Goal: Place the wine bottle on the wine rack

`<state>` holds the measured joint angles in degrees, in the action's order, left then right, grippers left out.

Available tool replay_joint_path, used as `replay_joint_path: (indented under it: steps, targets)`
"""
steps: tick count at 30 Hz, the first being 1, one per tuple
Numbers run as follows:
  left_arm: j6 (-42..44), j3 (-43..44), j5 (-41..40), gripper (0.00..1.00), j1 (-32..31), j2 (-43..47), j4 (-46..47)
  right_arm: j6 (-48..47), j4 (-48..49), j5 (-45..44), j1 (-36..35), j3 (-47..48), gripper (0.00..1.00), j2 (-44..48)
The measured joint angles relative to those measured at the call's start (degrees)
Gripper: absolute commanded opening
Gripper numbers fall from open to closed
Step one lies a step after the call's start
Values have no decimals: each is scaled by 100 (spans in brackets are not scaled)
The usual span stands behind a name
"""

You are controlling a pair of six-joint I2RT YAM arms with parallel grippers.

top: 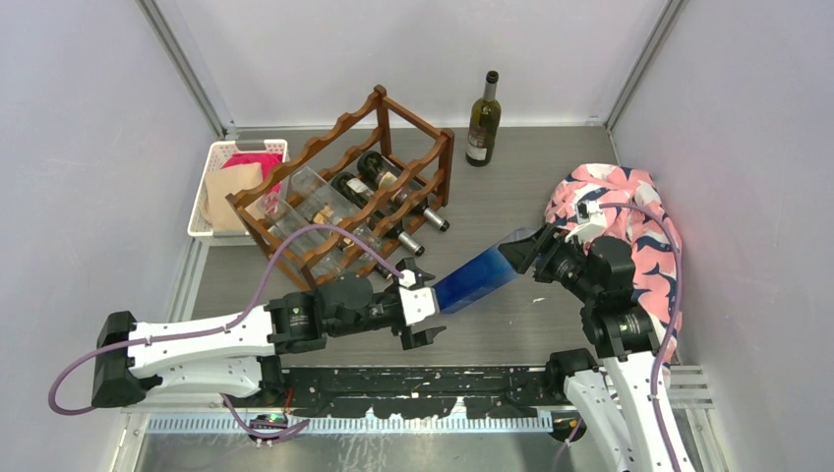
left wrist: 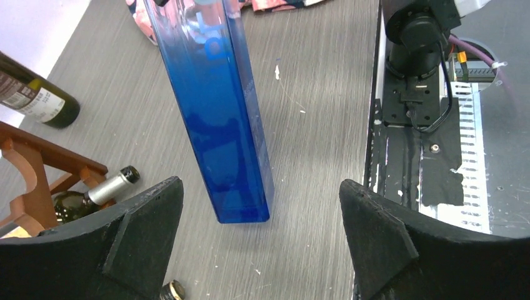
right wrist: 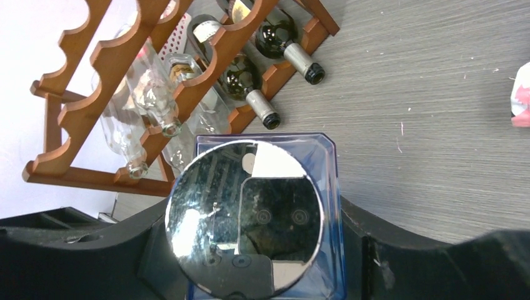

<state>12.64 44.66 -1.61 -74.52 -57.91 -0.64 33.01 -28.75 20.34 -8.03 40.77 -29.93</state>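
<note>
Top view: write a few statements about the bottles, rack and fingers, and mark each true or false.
1. The right fingers grip the blue bottle. True.
2. The left fingers are shut on the blue bottle. False: they are open, either side of its free end, not touching.
3. The green wine bottle by the back wall lies flat. False: it stands upright.
4. The wine rack holds several bottles. True.

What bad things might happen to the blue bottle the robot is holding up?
1. Only the right fingers grip the blue bottle, at its cap end, so it may slip or sag.
2. The left fingers stand open by its base; letting go early would drop it on the table.
3. Bottle necks poke out of the wine rack and might get bumped.
</note>
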Motion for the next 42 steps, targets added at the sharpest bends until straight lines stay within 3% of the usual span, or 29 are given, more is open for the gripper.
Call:
replay_joint_path:
  steps: [8, 18, 27, 42]
  targets:
    - [267, -319, 17, 96, -61, 35, 225, 334, 153, 428, -11, -505, 1, 732]
    - [780, -817, 17, 96, -66, -476, 1226, 573, 1086, 918, -15, -890, 1, 155]
    - [927, -925, 28, 96, 358, -813, 1873, 763, 1681, 1095, -15, -1113, 1, -105]
    - [730, -1086, 256, 96, 673, -813, 2131, 896, 1939, 1432, -15, -1108, 1, -131]
